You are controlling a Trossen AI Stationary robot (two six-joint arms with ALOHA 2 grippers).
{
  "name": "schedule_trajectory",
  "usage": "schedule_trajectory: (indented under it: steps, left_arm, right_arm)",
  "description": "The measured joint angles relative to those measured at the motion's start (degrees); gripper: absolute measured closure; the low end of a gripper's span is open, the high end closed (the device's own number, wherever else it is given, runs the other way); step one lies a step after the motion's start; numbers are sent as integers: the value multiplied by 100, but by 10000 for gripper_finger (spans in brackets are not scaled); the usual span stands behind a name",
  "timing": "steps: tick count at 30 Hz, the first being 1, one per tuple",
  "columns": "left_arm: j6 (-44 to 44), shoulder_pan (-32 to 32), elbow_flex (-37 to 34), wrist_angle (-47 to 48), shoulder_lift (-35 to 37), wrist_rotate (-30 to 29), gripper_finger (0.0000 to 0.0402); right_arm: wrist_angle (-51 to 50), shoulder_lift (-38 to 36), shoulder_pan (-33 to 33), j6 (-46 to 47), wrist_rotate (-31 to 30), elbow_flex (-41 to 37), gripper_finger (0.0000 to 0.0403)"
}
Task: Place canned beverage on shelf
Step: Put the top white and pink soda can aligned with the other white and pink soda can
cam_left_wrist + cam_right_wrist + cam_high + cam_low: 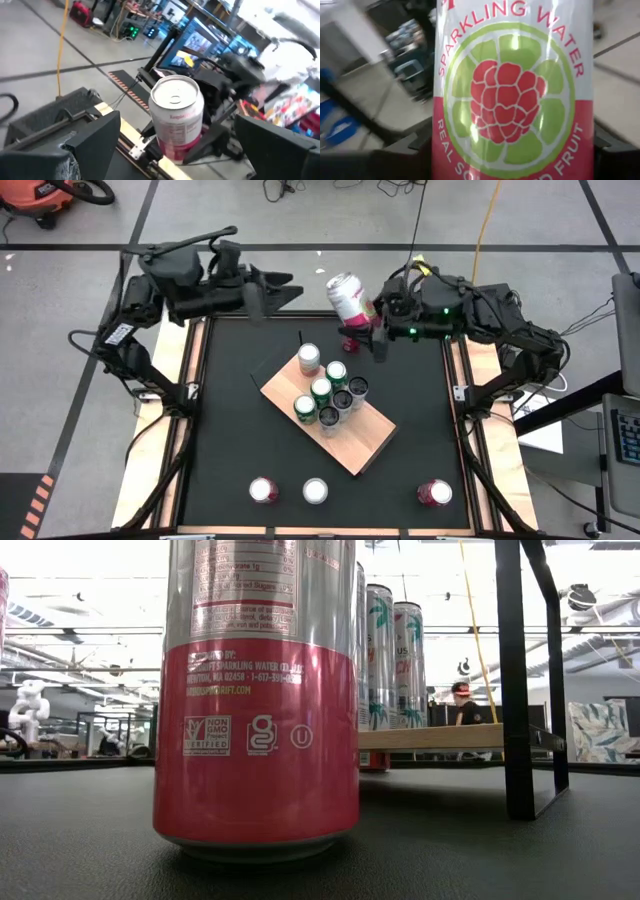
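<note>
Above black tabletop my right claw grips the can low down: rigid, slick, probably heavy, dents easily.

held can: silver-and-pink aluminium sparkling-water can, glossy printed wall, bright metal lid
shelf: flat light-tan wood-grain board, matt, thin dark edges
table: black tabletop, matt, finely textured
side rails: pale bare wood

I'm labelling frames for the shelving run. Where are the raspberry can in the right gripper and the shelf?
raspberry can (pixel 348 297), high view, on its silver and pink side below the top rim.
shelf (pixel 368 442), high view, on the bare wooden board near its front corner.
</note>
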State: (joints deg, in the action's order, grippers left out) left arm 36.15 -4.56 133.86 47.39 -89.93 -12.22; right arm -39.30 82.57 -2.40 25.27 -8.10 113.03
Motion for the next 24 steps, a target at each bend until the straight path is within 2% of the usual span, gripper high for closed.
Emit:
schedule_trajectory:
  steps: [5, 9, 13, 24]
  left_arm:
    - [264, 2, -2, -174, -114, -33, 11]
    - [865, -32, -2, -324, -236, -31, 11]
    - [1294, -131, -2, -335, -339, -31, 10]
    - [859, -372, 6, -466, -526, 310, 2]
  right_arm:
    - [194, 71, 338, -71, -1409, 0, 134]
    - [298, 174, 498, -50, -2181, 0, 133]
    - [419, 298, 555, -49, -2366, 0, 133]
    - [475, 430, 514, -9, -2512, 0, 132]
